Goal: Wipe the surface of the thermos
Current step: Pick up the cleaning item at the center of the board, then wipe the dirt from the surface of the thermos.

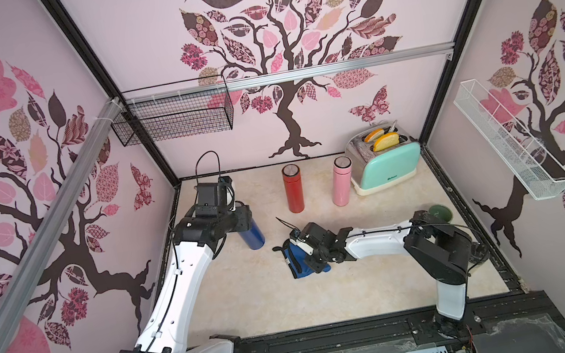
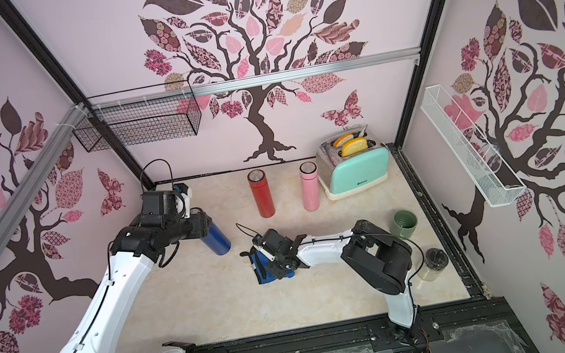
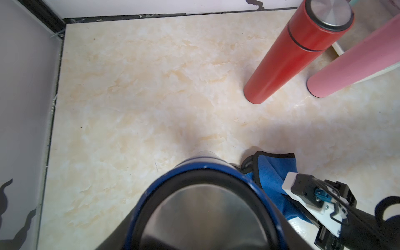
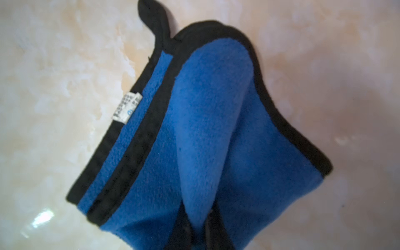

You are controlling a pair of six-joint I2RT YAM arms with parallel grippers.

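Observation:
My left gripper (image 1: 239, 217) is shut on the upper end of a blue thermos (image 1: 255, 238), holding it tilted with its base clear of the tabletop, left of the table's middle. In the left wrist view the thermos (image 3: 203, 207) shows its steel lid close up, with dark fingers (image 3: 121, 236) on either side. A blue cloth with black trim (image 1: 297, 265) lies on the table to its right. My right gripper (image 1: 300, 255) reaches down onto it and is shut on a raised fold of the cloth (image 4: 216, 129), as the right wrist view shows between the fingers (image 4: 185, 231).
A red thermos (image 1: 293, 189) and a pink thermos (image 1: 342, 181) stand upright at the back, beside a mint toaster (image 1: 384, 165) holding bread. A green cup (image 2: 405, 223) and a glass jar (image 2: 434, 262) stand at the right edge. Wire baskets (image 1: 174, 119) hang on the walls.

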